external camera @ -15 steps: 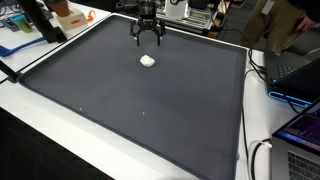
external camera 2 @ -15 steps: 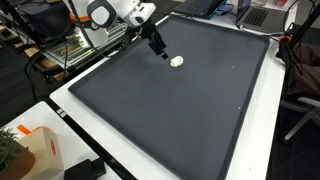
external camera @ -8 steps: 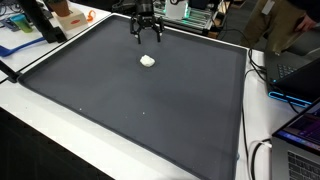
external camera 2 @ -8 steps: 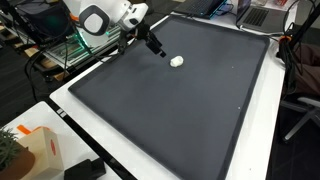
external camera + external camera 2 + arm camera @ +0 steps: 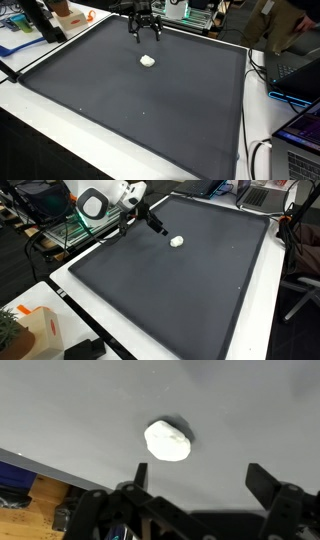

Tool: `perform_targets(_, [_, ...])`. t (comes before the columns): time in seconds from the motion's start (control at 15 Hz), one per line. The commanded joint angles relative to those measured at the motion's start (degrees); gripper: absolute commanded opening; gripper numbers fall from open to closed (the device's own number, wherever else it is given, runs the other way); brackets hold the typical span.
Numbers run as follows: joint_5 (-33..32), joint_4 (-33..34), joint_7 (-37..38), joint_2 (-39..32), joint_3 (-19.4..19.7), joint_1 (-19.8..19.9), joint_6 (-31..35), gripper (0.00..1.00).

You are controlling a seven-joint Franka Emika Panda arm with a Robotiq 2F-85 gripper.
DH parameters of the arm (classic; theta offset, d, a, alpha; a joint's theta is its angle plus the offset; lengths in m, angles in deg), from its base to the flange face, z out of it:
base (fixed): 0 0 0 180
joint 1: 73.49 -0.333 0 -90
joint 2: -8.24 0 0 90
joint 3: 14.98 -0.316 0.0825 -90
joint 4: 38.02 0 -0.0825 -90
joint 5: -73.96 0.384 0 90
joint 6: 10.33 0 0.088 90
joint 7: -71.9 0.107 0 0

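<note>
1. The small white rounded lump (image 5: 167, 441) lies on the dark grey flat mat (image 5: 120, 100), close to the mat's middle, with bare mat all round it.
2. The black two-finger gripper (image 5: 146, 38) hangs above the mat just beside the lump. Its fingers (image 5: 140, 472) are spread fully apart and hold nothing.
3. The lump looks light and probably soft or crumpled, with a matte, uneven skin unlikely to slip. Its material cannot be told.
4. It is best pinched across its narrower sides, low, close to the mat.
5. Count: one lump, one mat, one gripper with two fingers.
</note>
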Motion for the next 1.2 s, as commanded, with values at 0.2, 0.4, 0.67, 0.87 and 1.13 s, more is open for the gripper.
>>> perform_targets(0.2, [1.70,0.41,6.69,0.76,4.47,-6.94,-0.57,1.00])
perform_targets(0.4, [3.11,-0.08,13.28,2.83,2.90,-7.52,-2.50,1.00])
perform_targets(0.67, [5.28,-1.31,21.08,6.80,1.43,-8.02,-5.89,1.00])
perform_targets(0.87, [5.41,-2.21,27.35,9.95,0.06,-8.28,-9.27,1.00])
perform_targets(1.13, [4.49,-3.01,35.50,14.13,-2.09,-8.88,-13.50,1.00])
